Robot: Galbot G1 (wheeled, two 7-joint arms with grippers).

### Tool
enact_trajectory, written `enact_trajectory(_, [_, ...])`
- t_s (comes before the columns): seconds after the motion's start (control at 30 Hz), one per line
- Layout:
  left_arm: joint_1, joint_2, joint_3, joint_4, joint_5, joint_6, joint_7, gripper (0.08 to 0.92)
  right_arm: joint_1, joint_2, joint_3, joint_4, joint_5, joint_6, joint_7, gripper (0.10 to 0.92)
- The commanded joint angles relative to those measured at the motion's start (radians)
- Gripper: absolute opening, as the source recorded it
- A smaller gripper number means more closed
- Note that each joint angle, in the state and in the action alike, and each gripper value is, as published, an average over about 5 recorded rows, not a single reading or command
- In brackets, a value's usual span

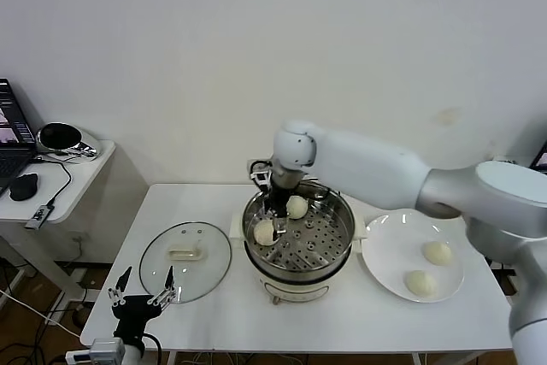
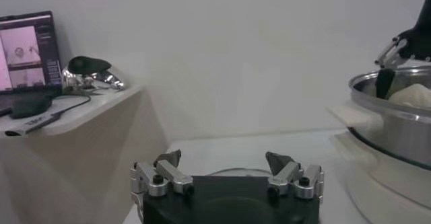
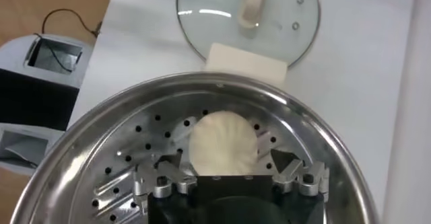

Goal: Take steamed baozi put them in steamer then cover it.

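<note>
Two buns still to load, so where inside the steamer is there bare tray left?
The steamer has bare perforated tray toward the plate side and front. Its lid-side half is crowded: two baozi and the open right gripper.

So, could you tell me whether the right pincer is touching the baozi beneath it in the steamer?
Cannot tell. In the right wrist view the open right pincer straddles the baozi on the steamer tray, but no gap or contact shows plainly.
</note>
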Motion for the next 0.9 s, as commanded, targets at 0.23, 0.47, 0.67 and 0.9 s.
enact_trajectory(0.23, [-0.009,-0.006,0.011,0.003,0.009,0.026,0.023,0.823,0.108,-0.620,0.050,0.228,-0.102,0.149,-0.089,0.823])
enact_trajectory(0.47, [-0.004,-0.005,0.019,0.018,0.020,0.032,0.026,0.823,-0.119,-0.760,0.138,0.304,-0.245,0.224,-0.105,0.823])
enact_trajectory(0.67, [0.023,-0.009,0.031,0.014,0.035,0.031,0.026,0.823,-0.484,-0.790,0.385,0.293,-0.367,0.247,-0.103,0.823])
enact_trajectory(0.9, [0.039,-0.019,0.035,0.008,0.052,0.030,0.024,0.823,-0.597,-0.738,0.467,0.220,-0.426,0.268,-0.093,0.823])
